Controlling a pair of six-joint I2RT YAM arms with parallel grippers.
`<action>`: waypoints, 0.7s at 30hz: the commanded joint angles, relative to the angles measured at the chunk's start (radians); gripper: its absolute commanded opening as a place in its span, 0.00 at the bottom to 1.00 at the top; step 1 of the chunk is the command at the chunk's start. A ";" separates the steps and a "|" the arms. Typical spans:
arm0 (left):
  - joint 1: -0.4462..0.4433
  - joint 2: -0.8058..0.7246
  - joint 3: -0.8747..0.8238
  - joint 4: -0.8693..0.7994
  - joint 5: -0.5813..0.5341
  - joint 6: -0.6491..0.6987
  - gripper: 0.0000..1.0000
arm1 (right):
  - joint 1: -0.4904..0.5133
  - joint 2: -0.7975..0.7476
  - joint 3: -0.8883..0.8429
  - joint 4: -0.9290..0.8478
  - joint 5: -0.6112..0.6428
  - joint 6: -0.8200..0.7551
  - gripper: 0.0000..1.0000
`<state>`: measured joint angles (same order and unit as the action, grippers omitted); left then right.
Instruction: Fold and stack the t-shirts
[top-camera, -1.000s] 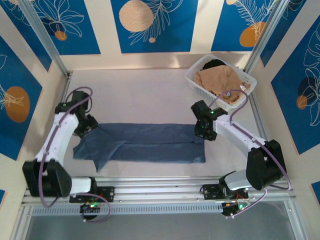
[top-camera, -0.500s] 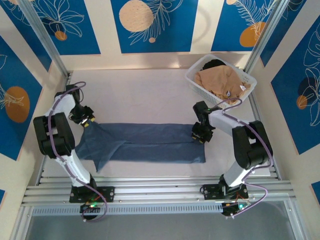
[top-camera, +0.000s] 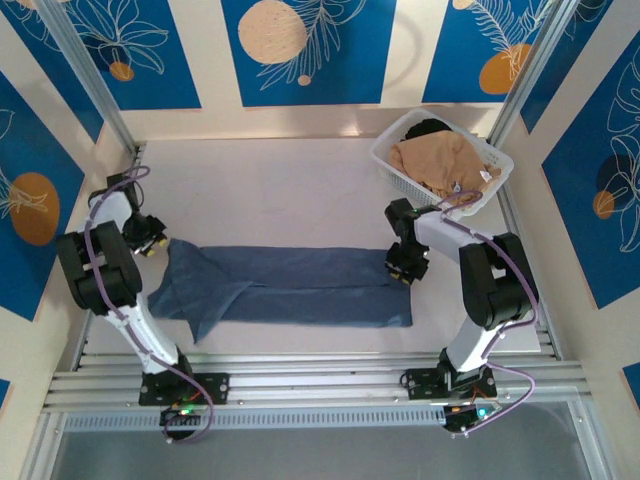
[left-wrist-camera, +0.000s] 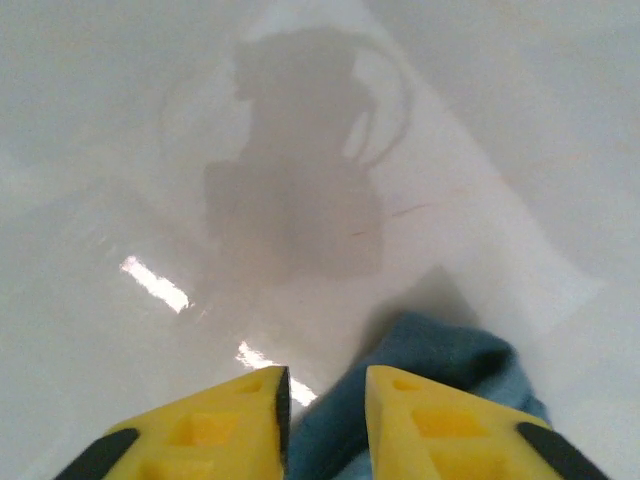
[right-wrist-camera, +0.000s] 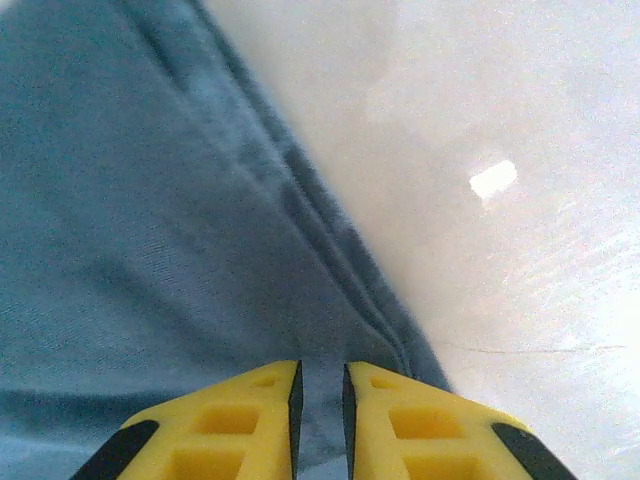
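Note:
The slate-blue t-shirt (top-camera: 290, 285) lies as a long, lengthwise-folded strip across the table's middle. My left gripper (top-camera: 152, 243) is at its far left corner, part open just beside it and holding no cloth; that corner is drawn out to a point. My right gripper (top-camera: 405, 268) sits on the strip's right end. Its jaws (right-wrist-camera: 320, 375) stand narrowly apart, shut on a fold of the same shirt (right-wrist-camera: 130, 200) beside its hem. The tan-beige t-shirt (top-camera: 440, 160) is bunched in the basket.
The white lattice basket (top-camera: 408, 186) stands at the back right corner, with a dark item (top-camera: 430, 126) behind the tan shirt. Metal frame posts and rails border the table's left, right and near edges. Bare table lies behind and in front of the blue shirt.
The left gripper has moved left and down, to just beside the shirt's corner. The right gripper's jaws have closed on the right end, staying almost in place.

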<state>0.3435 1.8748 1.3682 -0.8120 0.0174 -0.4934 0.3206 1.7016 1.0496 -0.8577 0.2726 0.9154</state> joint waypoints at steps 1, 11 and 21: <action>-0.001 -0.062 -0.024 0.073 0.132 0.049 0.34 | 0.054 -0.036 0.070 -0.033 0.057 -0.043 0.22; -0.007 0.015 -0.007 0.075 0.175 0.094 0.39 | 0.085 0.072 0.228 0.030 -0.027 -0.147 0.25; -0.027 0.046 -0.039 0.094 0.177 0.081 0.32 | 0.059 0.185 0.278 0.054 -0.099 -0.124 0.28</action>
<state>0.3290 1.9106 1.3422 -0.7204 0.1837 -0.4229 0.3920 1.8629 1.3075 -0.7967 0.2157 0.7837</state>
